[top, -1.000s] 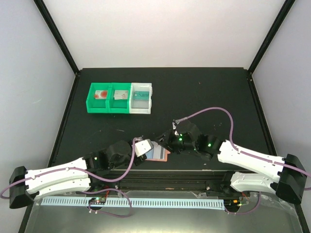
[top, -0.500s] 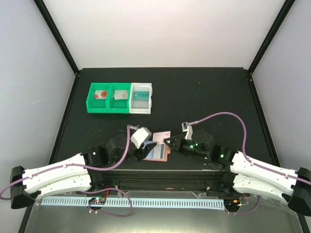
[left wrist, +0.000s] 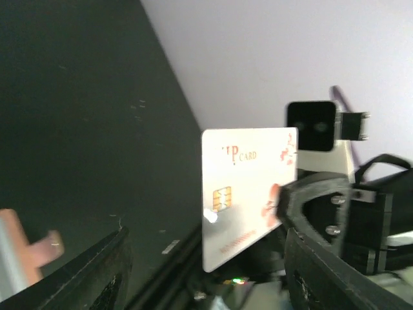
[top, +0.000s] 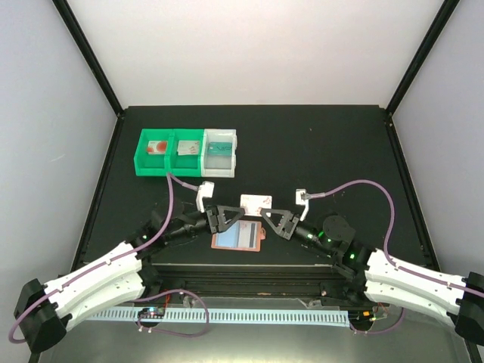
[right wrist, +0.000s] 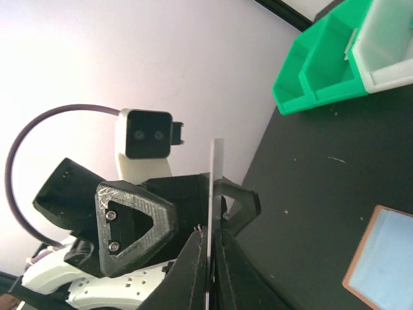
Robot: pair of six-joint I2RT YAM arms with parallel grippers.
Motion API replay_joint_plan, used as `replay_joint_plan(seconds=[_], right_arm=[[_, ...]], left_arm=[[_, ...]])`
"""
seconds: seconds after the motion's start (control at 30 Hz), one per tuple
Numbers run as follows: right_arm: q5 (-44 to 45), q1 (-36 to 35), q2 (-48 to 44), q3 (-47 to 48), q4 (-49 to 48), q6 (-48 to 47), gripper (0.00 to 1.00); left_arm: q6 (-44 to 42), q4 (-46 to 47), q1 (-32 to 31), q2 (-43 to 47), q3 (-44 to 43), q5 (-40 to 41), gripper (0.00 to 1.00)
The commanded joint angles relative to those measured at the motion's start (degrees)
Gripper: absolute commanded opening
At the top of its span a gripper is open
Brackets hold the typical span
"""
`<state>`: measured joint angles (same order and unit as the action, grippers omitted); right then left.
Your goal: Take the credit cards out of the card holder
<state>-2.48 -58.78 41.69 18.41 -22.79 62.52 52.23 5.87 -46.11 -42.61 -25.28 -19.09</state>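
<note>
My right gripper (top: 265,214) is shut on a white credit card (top: 255,201) with a gold chip and red print (left wrist: 248,194), and holds it upright above the table. Seen edge-on, the card (right wrist: 217,168) rises from my right gripper (right wrist: 211,258). My left gripper (top: 227,217) is open and faces it, one finger (right wrist: 132,223) on each side of the card, not touching. The salmon-pink card holder (top: 238,237) lies flat on the table below, its light-blue pocket (right wrist: 390,258) facing up. Its tab shows in the left wrist view (left wrist: 45,245).
Two joined green bins (top: 168,153) and a white bin (top: 220,153) stand at the back left, each with a card inside. The same bins show in the right wrist view (right wrist: 316,71). The arms' base rail (top: 249,272) runs just in front of the holder.
The left gripper has opened, let go of the card holder and risen beside the card. The right gripper has drawn the white card out of the holder and lifted it.
</note>
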Motion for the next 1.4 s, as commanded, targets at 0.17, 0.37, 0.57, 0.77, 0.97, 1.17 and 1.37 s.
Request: replay_joint_plan(seconds=[0.17, 0.37, 0.57, 0.77, 0.97, 1.17, 1.37], right_arm=[[-1.5, 0.2, 0.2, -0.6, -13.2, 0.9, 0.05], [-1.2, 0.2, -0.1, -1.4, -12.8, 1.8, 0.09], [-0.7, 0.2, -2.4, -1.6, -6.8, 0.0, 0.34], [-0.7, 0.2, -5.9, -1.4, 0.8, -2.3, 0.67], [-1.8, 0.2, -5.0, 1.3, 10.0, -8.6, 1.0], [-2.2, 0.2, -2.4, 3.4, 15.5, -10.7, 1.0], [-4.2, 0.2, -1.1, 3.4, 14.7, -11.6, 1.0]], left_arm=[[12.8, 17.4, 0.9, 0.2, -0.8, -6.2, 0.26], [13.3, 20.4, 1.1, 2.2, -0.6, -4.3, 0.02], [8.1, 9.8, 3.2, 3.3, -3.7, -5.8, 0.02], [3.7, -0.1, 8.7, 4.0, -5.0, -9.1, 0.02], [-1.5, -8.3, 17.9, 3.6, -6.8, -14.2, 0.02], [-14.0, -22.6, 31.9, -2.0, -13.9, -20.4, 0.02], [-26.5, -31.7, 44.1, -12.6, -20.7, -17.3, 0.02]])
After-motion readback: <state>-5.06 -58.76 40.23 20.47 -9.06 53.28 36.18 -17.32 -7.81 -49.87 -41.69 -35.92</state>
